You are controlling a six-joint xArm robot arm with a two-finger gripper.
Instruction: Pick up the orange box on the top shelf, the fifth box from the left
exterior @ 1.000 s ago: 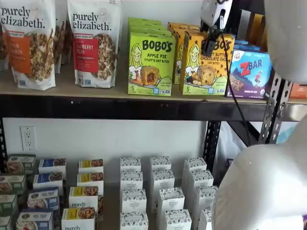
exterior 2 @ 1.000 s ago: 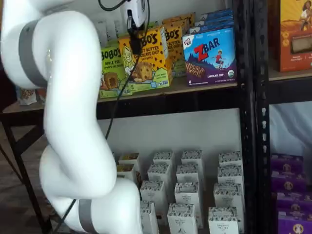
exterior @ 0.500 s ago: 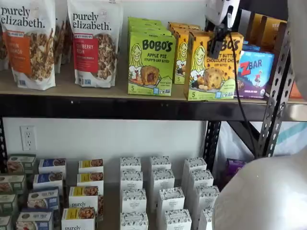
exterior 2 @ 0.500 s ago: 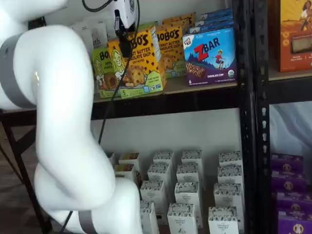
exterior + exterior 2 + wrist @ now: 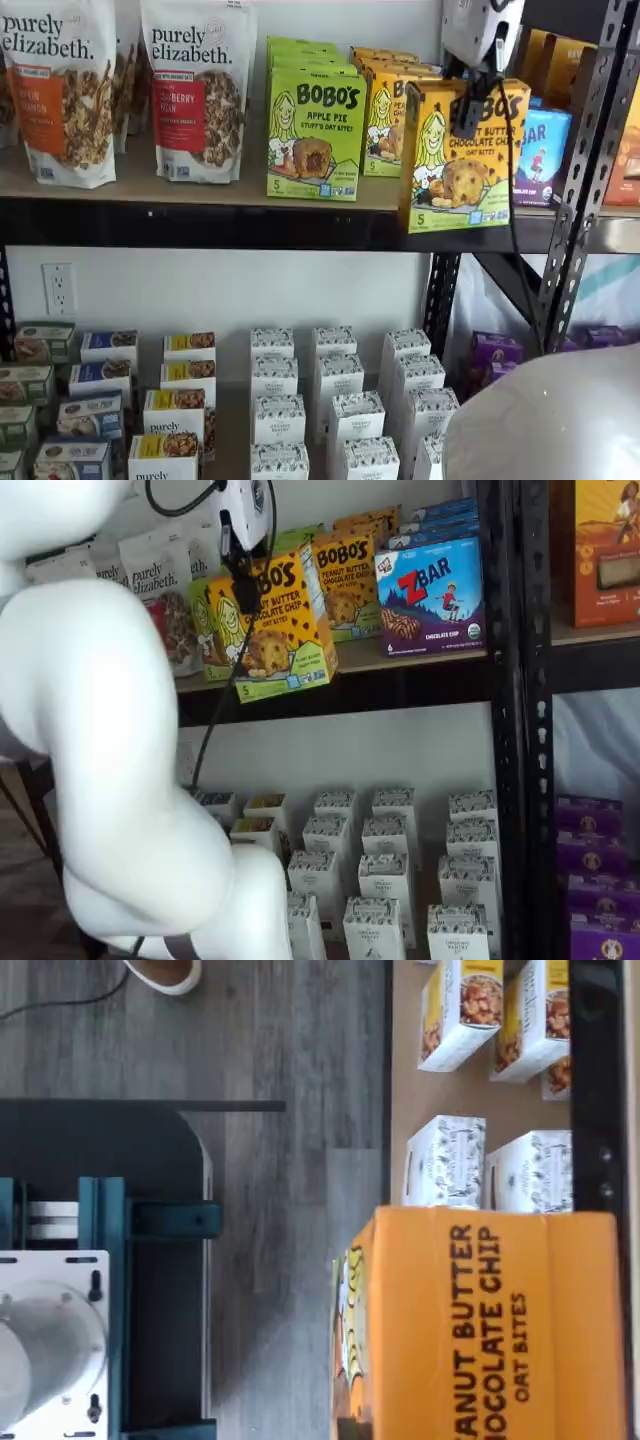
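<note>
Fronting the top shelf (image 5: 200, 222), a black beam; below, grey plank floor (image 5: 290, 1080) appears in wrist view. End effector (image 5: 466, 112) grips the orange box (image 5: 462, 160), clear of the shelf.

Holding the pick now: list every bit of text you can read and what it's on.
"BOBO'S", "BUTTER CHOCOLATE CHIP", "5": orange box, held in gripper.
"BOBO'S APPLE PIE": green box.
"purely elizabeth.": granola bags.
"ZBAR", "CHOCOLATE CHIP": blue box.
Lower-shelf cartons: "purely" on some, others too small to read.
</note>
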